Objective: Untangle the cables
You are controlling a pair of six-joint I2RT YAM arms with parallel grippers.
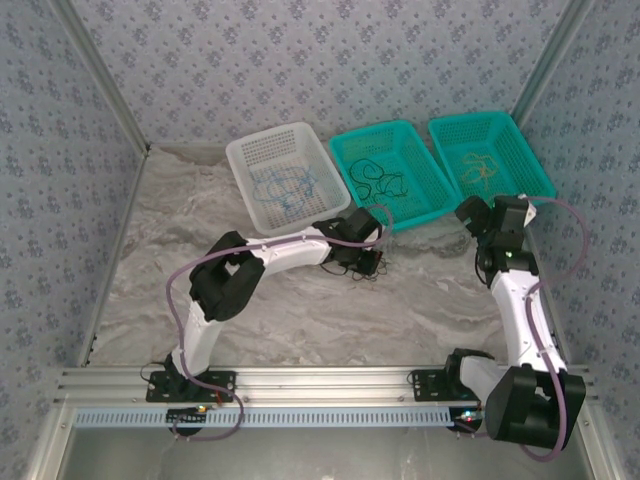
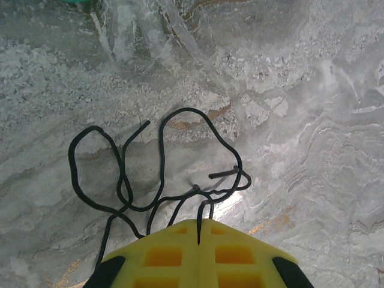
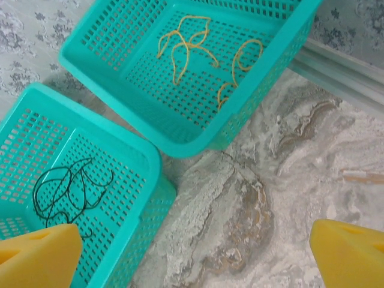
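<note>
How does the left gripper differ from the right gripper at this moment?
The left gripper is shut; the right gripper is open. The left gripper pinches a black cable that spreads over the table; the right gripper holds nothing. Both have yellow fingers.

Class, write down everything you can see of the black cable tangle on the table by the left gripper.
The black cable tangle is thin, matt, flexible wire, looped and crossing itself, with several loose ends showing. It lies flat on the marbled table; one strand runs into the closed left gripper.
</note>
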